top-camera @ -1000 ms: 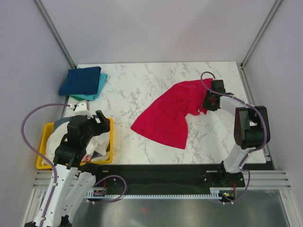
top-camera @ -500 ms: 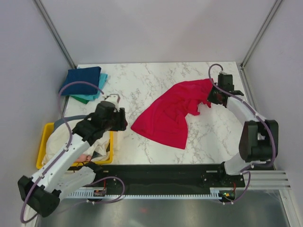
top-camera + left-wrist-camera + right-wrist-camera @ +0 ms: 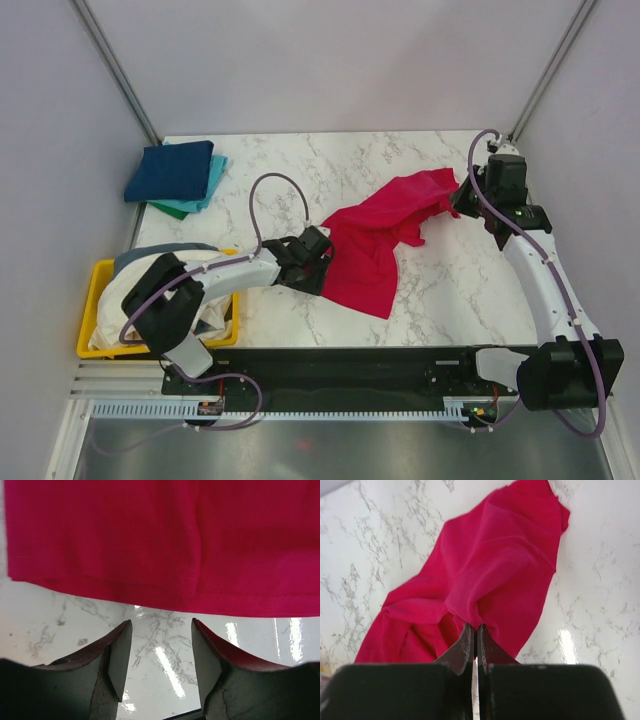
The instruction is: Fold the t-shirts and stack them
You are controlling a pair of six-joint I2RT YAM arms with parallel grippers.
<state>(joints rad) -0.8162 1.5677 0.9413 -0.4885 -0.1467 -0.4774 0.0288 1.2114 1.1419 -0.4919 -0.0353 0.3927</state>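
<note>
While the right pincer (image 3: pixel 462 197) is clenched tight on a pinch of the red t-shirt (image 3: pixel 375 235) up at two o'clock on the surface (image 3: pixel 300 180), all eyes go to the left pincer (image 3: pixel 318 264)! It sits low at the shirt's eight o'clock end, jaws released, nothing but bare marble between them. From its wrist view the hem (image 3: pixel 150 594) lies dead ahead at twelve o'clock, just beyond the fingertips, running straight across from nine to three. The shirt's long axis stretches from eight o'clock up to two, one arm at each end, and the left arm is plainly the nearer to this loose hem. My read: a short push forward puts that edge between the jaws, then a pinch.
</note>
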